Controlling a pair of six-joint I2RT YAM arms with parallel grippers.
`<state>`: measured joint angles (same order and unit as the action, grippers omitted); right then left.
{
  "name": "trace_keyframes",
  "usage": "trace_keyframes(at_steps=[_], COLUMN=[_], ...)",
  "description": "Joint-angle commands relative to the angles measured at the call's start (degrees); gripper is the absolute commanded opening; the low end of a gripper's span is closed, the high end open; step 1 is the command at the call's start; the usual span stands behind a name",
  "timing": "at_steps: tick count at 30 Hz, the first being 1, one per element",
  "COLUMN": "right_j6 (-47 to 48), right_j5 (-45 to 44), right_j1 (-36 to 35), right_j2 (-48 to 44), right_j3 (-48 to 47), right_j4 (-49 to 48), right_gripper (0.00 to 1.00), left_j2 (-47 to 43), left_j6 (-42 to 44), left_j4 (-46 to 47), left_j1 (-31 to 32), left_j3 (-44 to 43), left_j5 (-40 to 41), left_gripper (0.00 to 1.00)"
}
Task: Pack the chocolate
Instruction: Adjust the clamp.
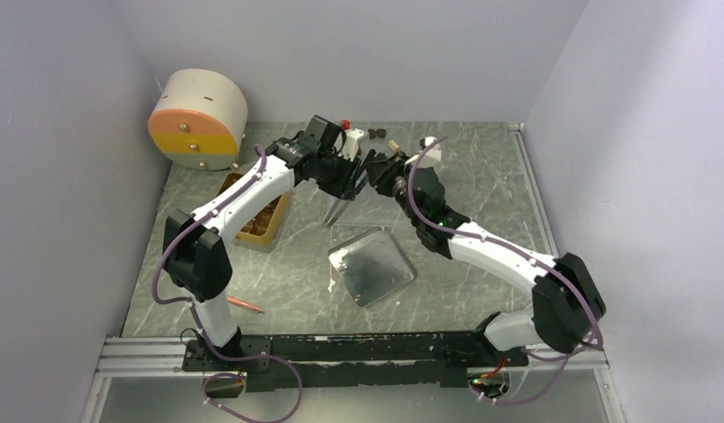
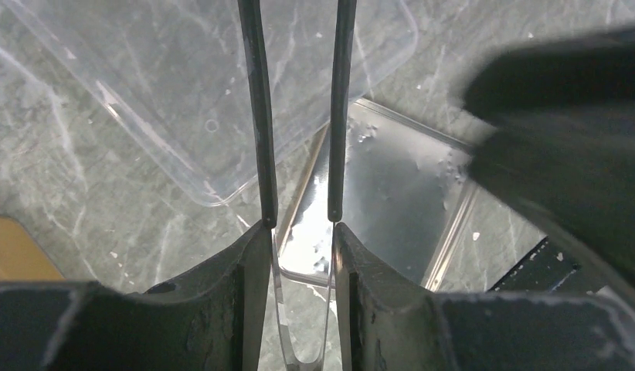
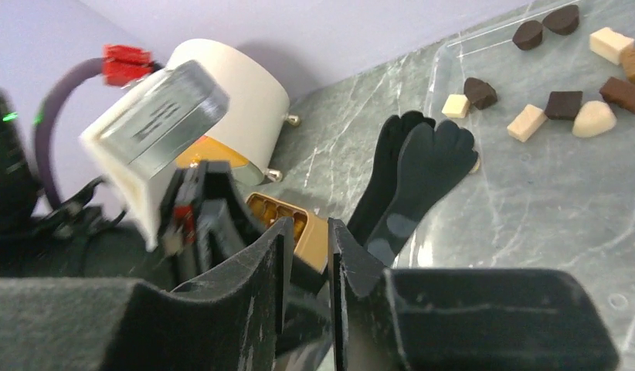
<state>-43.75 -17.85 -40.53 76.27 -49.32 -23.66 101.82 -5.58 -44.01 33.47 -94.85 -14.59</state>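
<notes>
A: Top view. Where is the chocolate [image 1: 377,134]?
B: Loose on a clear tray [image 1: 385,207] at the middle of the far edge. The left arm [image 1: 244,194] and right arm [image 1: 491,247] both reach there. Compartment box [image 1: 257,216] toward the left edge, metal tray [image 1: 372,264] mid-table.

A: Left wrist view. Jaws?
B: The left gripper [image 2: 300,228] pinches metal tongs [image 2: 254,116]. Their dark prongs stand apart with nothing between them, above the clear tray's corner and the metal tray.

A: Right wrist view?
B: The right gripper [image 3: 309,224] has its jaws part open, leaving a small gap. Cannot tell whether anything sits in it. Brown and cream pieces lie scattered on the clear tray beyond.
</notes>
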Motion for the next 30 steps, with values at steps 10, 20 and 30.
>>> trace_keyframes(at_steps=[10,20,30], right_j6=[-3.52,-1.48,17.4], right_j5=[6.09,4.02,11.21], right_j1=[3.09,3.86,5.42], right_j2=[10.81,8.87,0.28], right_j3=[-1.61,-1.16,4.72], right_j4=[1.21,3.34,-0.88], right_gripper=[0.23,0.33,0.71], left_j2=[-5.68,-0.24,6.2], left_j6=[-1.76,-2.27,-2.05], left_j4=[6.87,5.91,3.27], left_j1=[1.07,1.07,1.07], left_j3=[-1.57,-6.3,-12.37], left_j5=[1.2,6.02,6.51], left_gripper=[0.35,0.3,0.3])
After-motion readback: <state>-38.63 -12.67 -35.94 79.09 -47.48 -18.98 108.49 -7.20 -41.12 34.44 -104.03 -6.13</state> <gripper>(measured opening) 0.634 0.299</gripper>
